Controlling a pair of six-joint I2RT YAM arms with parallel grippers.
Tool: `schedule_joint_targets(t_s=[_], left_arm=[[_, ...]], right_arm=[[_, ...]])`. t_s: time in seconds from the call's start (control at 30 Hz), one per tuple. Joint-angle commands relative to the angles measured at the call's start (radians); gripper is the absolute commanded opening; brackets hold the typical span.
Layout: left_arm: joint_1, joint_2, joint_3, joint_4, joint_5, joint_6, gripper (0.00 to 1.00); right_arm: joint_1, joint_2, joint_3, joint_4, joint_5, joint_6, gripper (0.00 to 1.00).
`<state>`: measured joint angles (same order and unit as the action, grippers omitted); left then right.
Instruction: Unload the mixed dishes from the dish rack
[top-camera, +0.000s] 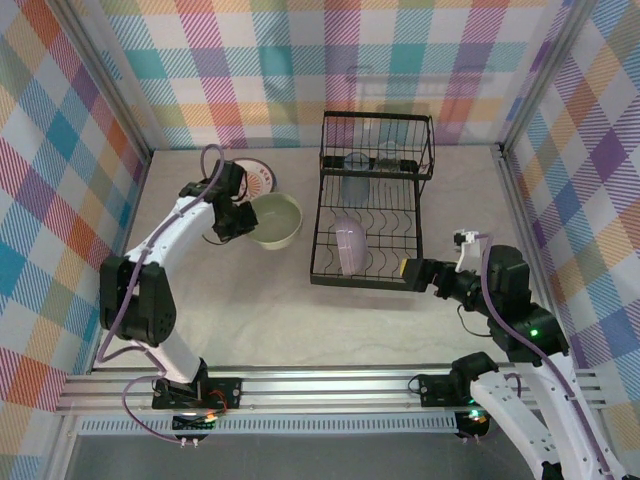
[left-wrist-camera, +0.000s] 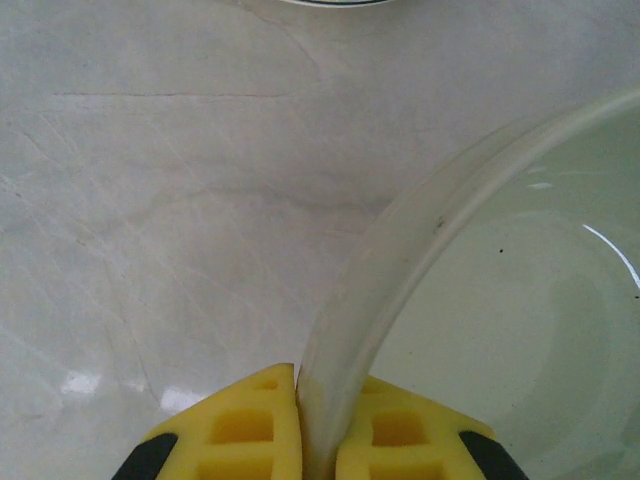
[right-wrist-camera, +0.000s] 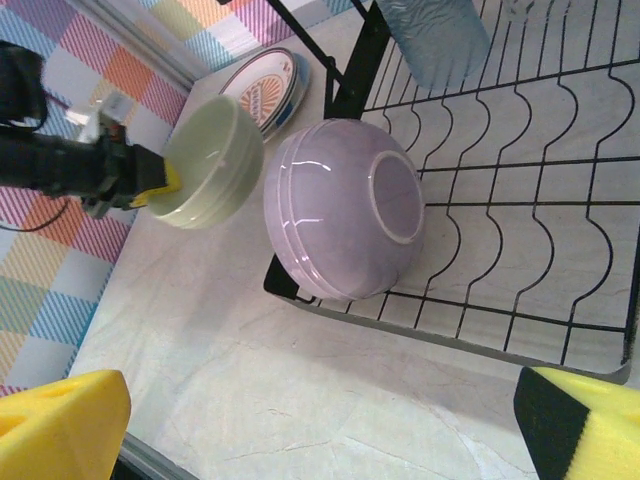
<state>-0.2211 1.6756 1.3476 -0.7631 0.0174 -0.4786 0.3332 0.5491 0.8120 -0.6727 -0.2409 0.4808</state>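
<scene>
pale marbled surface (top-camera: 300, 320) spread between plaid walls (top-camera: 300, 60), with a black wire two-tier dish rack (top-camera: 360, 282) standing towards the back.

the left jaws were pinched nearly shut on the thin rim of a pale green ceramic bowl (top-camera: 276, 220), one yellow pad inside the wall and one outside. the bowl sat out of the rack, directly ahead of those jaws; whether its base touched the surface i could not tell. a white round plate with an orange sunburst (top-camera: 255, 178) lay flat just beyond the left jaws, close to the green bowl.

the right jaws stood wide apart and held nothing. straight ahead of them a lavender ceramic bowl (right-wrist-camera: 345, 210) leaned on its side in the rack's lower tray, foot ring facing them. further past it, a bluish glass piece (top-camera: 355, 187), probably the tumbler, stood at the back of the tray.

the likely trouble was the rim pinch: if the left jaws let go before the base was down, the green bowl could tip, or slide into the plate. on the other side, the smooth round lavender bowl could roll off the wires, or a pad could hook a wire and drag the rack.
</scene>
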Motion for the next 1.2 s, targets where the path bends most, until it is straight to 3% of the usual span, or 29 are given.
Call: schedule_joint_targets(t_s=[0.0,0.9,0.97,1.17], left_arm=[[0.022,0.016,-0.008,0.128,0.032,-0.032,0.0],[0.023,0.239,0.03,0.321,-0.009,-0.075,0.0],[0.023,0.243,0.034,0.325,0.0,-0.078,0.05],[0.023,0.209,0.011,0.35,0.047,-0.085,0.41]], right_arm=[[-0.002,-0.006,-0.027,0.034,-0.051,-0.012,0.99],[-0.003,0.023,-0.058,0.037,-0.118,0.022,0.99],[-0.002,0.025,-0.054,0.029,-0.114,0.023,0.99],[-0.002,0.031,-0.044,-0.01,-0.034,0.032,0.99]])
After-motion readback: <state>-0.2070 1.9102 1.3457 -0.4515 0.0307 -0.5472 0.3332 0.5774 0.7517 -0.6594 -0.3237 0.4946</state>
